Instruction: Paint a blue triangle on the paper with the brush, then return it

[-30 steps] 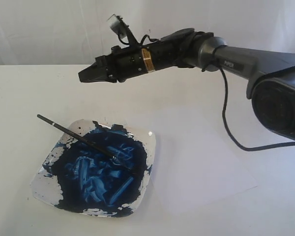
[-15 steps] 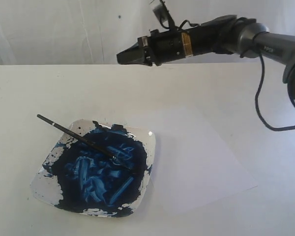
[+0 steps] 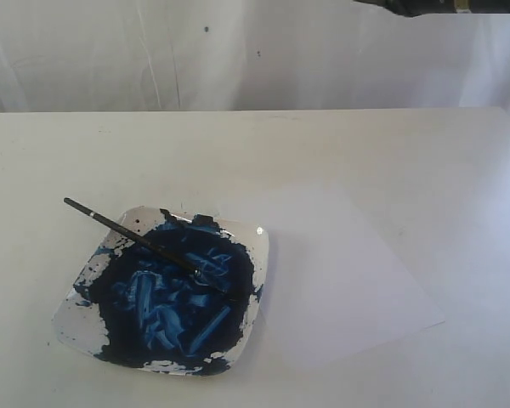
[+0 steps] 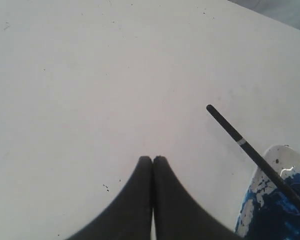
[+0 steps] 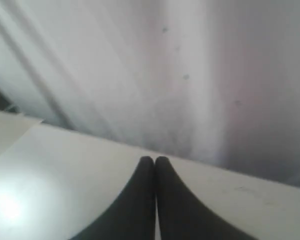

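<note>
Exterior view: a white desk [image 3: 110, 153] carries a square white dish [image 3: 262, 246] smeared with dark blue paint. The brush [image 3: 144, 242] lies across the dish, bristles in the paint, its black handle jutting past the far left rim. The paper [image 3: 348, 280], plain white, lies just beside the dish on its right. 1 dark arm [image 3: 433, 7] barely shows at the top edge.

Left wrist view: the left tool [image 4: 152, 159] is closed on nothing, over the desk near the brush handle's end.

Right wrist view: the right tool [image 5: 155, 159] is closed, empty, facing a white curtain [image 5: 190, 75].

Left gripper [image 4: 152, 159], right gripper [image 5: 155, 159]: jaws pressed together; right arm [image 3: 438, 7] high.
</note>
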